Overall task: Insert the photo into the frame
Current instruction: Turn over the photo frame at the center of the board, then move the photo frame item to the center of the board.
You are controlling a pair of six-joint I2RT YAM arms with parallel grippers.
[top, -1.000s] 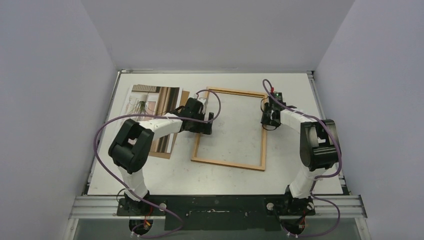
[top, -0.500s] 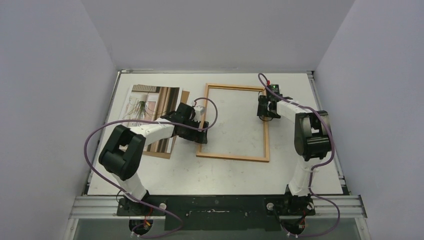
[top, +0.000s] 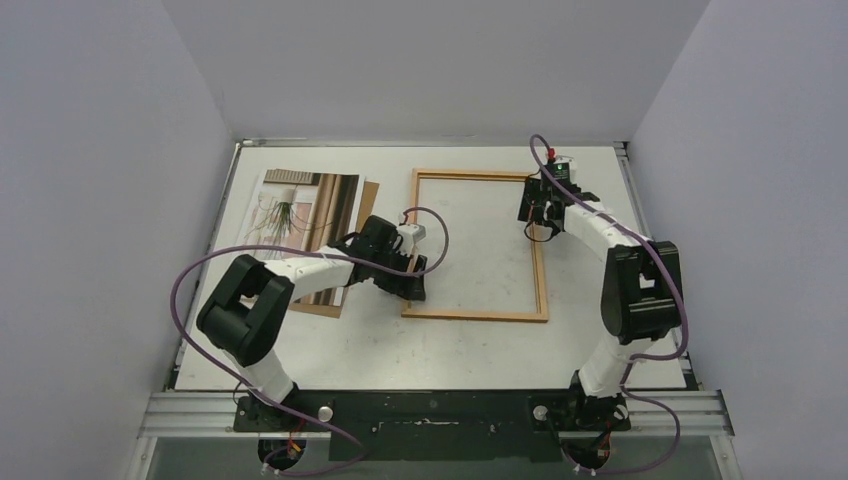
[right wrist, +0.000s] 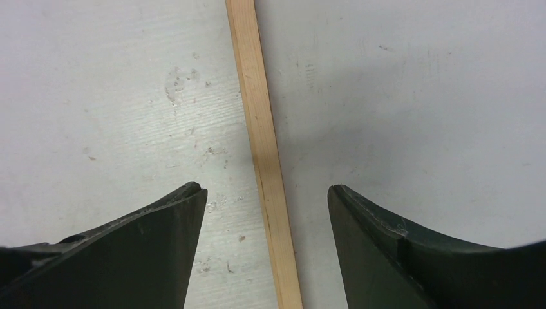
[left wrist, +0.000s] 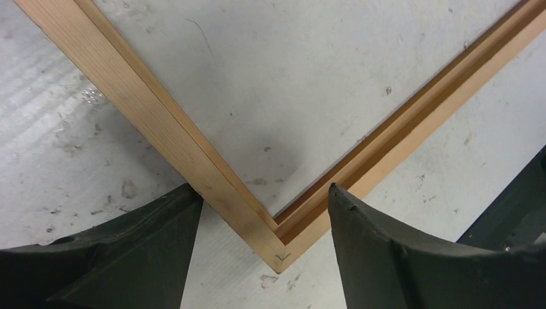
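The frame lies flat on the table right of centre, a thin wooden rectangle with the table showing through it. My left gripper is at its near left corner. In the left wrist view the corner of the frame sits between the open fingers of the left gripper, which hold nothing. My right gripper hovers over the right rail near the far end. In the right wrist view the frame's rail runs untouched between the open fingers of the right gripper. The photo lies face up at the far left.
A brown backing sheet lies under the photo, sticking out at its right and near edges. The left arm's links reach across the photo's near part. Grey walls close in the table on three sides.
The right gripper has opened and let go of the right rail. The frame has swung from tilted to nearly square and shifted right. The left gripper slid down the left rail to the near corner.
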